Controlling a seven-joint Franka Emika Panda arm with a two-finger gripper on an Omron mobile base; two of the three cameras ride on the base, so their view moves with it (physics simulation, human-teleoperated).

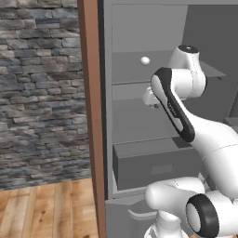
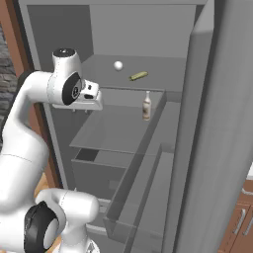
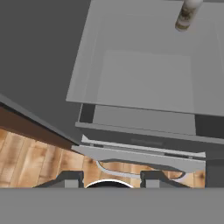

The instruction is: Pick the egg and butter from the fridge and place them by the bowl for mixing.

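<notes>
Grey stone wall (image 1: 42,93), wooden plank floor (image 1: 46,209), brown wooden cabinet edge (image 1: 90,116).

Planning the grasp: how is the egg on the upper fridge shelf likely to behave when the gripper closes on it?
The egg is a small smooth ball lying loose on the flat shelf, so a nudge would probably roll it. Its rounded surface may slip between the fingers. It looks light for its size.

A small white bottle with a dark cap (image 2: 147,105) stands upright, on a grey shelf inside the fridge.
</notes>
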